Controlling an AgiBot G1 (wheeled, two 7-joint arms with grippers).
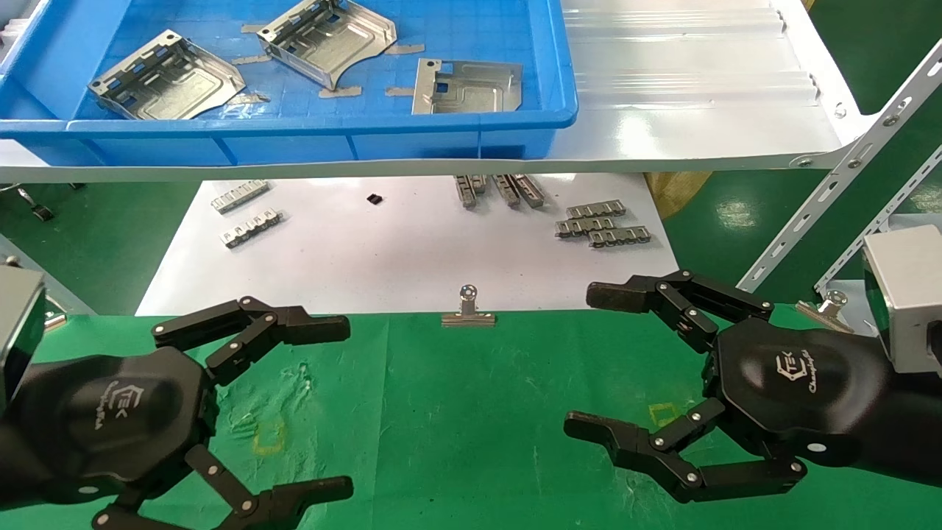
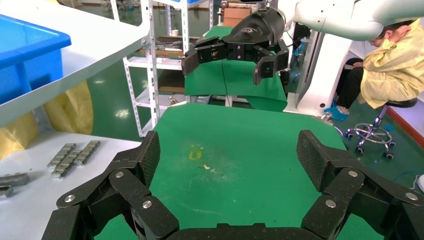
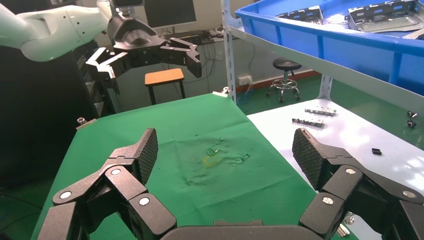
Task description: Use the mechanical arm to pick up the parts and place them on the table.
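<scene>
Silver parts (image 1: 468, 87) wait in the blue bin (image 1: 294, 132); green bench (image 1: 471, 427) bare.
Left tool (image 1: 294, 401) and right tool (image 1: 611, 361) hover spread, facing inward, empty, poised for reaching up.

Light fell bright and even from overhead. The strongest glare sat on the glossy white shelf (image 1: 692, 110), a washed-out patch just right of the blue bin (image 1: 559, 88); fainter sheen lay on the white sheet (image 1: 368, 250) below that shelf. Shadows under the shelf were soft. Both wrist views stayed sharp up close, slightly softer far behind; straight lines bowed mildly near the edges
</scene>
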